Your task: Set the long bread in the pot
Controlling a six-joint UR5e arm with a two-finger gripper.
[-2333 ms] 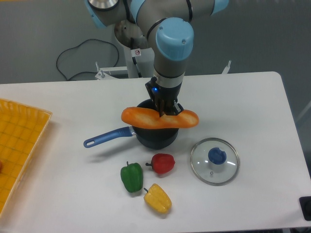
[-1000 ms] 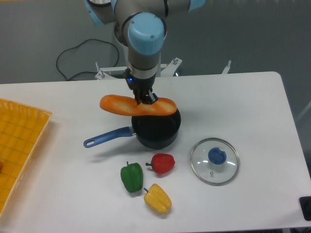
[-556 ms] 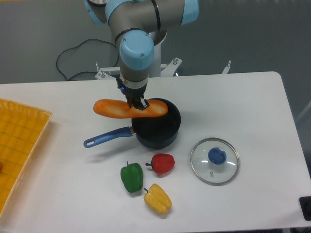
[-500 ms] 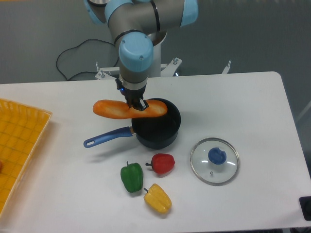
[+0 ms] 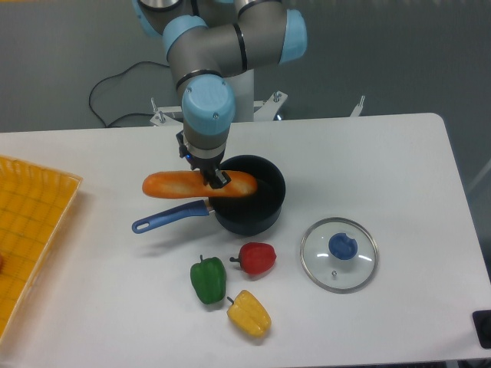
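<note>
My gripper is shut on the long bread, an orange-golden loaf held level. The loaf's right end hangs over the left rim of the pot. Its left end sticks out above the table, over the pot's blue handle. The pot is a dark round saucepan at the table's middle. Its inside shows dark, with nothing visible in it.
A glass lid with a blue knob lies right of the pot. In front are a red pepper, a green pepper and a yellow pepper. A yellow tray sits at the left edge.
The arm has carried the long bread leftward from across the pot's middle to over its left rim, and slightly lower. The pot, lid and peppers have not moved.
</note>
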